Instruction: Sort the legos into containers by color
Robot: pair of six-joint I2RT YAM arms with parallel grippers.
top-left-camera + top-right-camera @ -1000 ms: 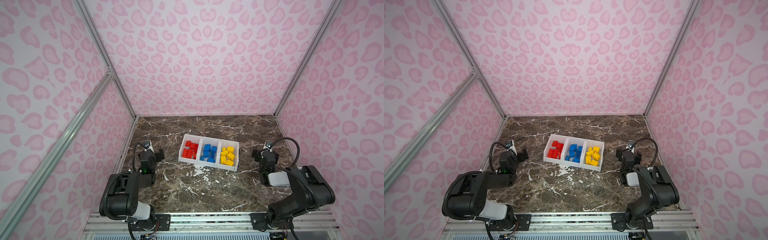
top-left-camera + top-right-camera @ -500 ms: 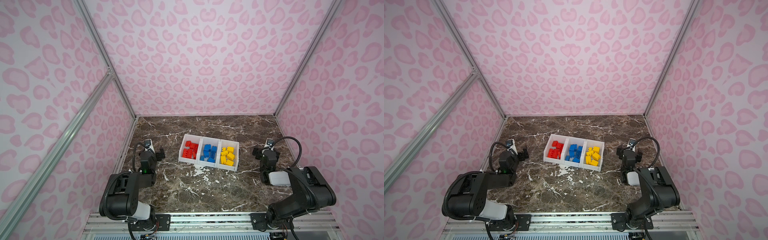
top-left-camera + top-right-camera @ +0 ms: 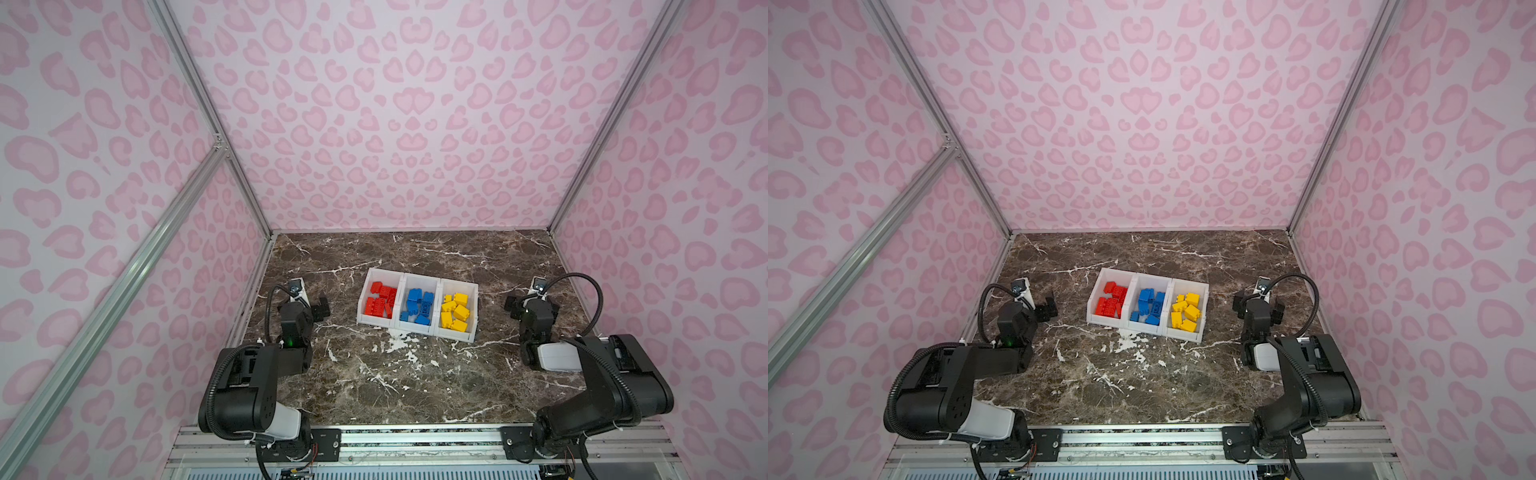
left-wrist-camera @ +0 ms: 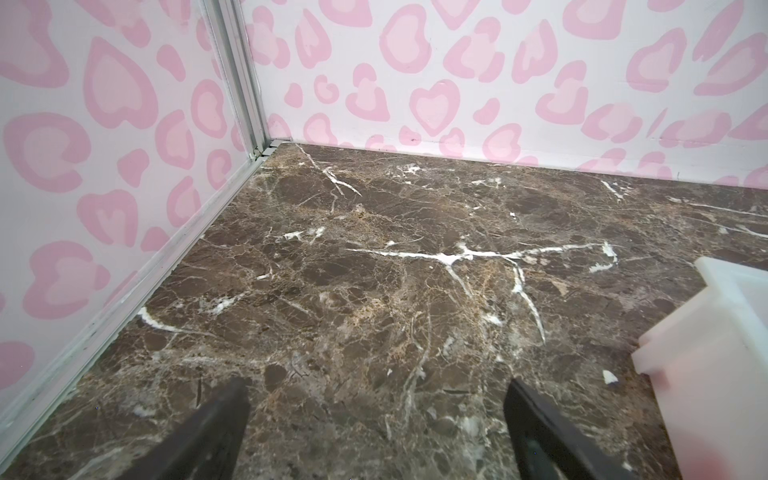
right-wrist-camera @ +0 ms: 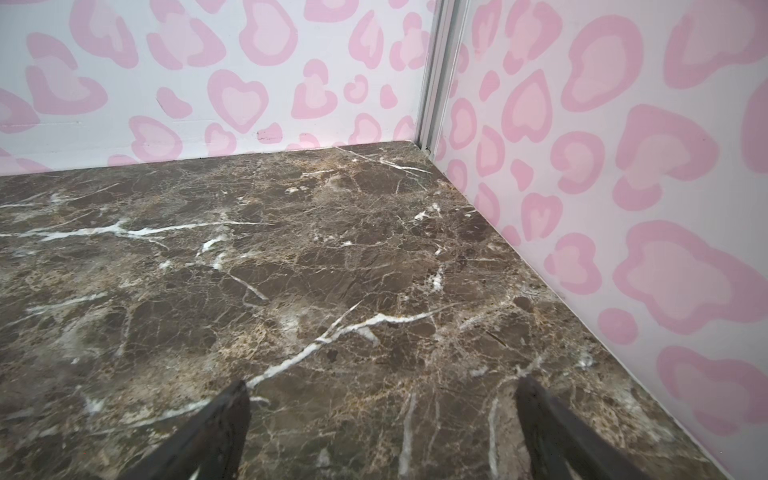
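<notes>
Three white containers (image 3: 415, 329) (image 3: 1144, 330) stand joined in a row at the middle of the marble table. In both top views, red legos (image 3: 380, 301) (image 3: 1112, 301) fill the left bin, blue legos (image 3: 417, 305) (image 3: 1149, 305) the middle one and yellow legos (image 3: 455, 311) (image 3: 1187, 311) the right one. My left gripper (image 3: 318, 307) (image 3: 1045, 306) (image 4: 376, 382) hovers low to the left of the bins, open and empty. My right gripper (image 3: 532, 302) (image 3: 1258, 302) (image 5: 383, 383) sits to their right, also open and empty. A corner of the containers (image 4: 715, 332) shows in the left wrist view.
Pink heart-patterned walls (image 3: 415, 124) close the table on three sides, with metal corner posts (image 4: 245, 83) (image 5: 432, 75). An aluminium rail (image 3: 415, 440) carrying both arm bases runs along the front edge. Only bare marble lies under each gripper.
My right gripper has shifted very slightly near the right wall. The left arm, the bins and the bricks have stayed where they were.
</notes>
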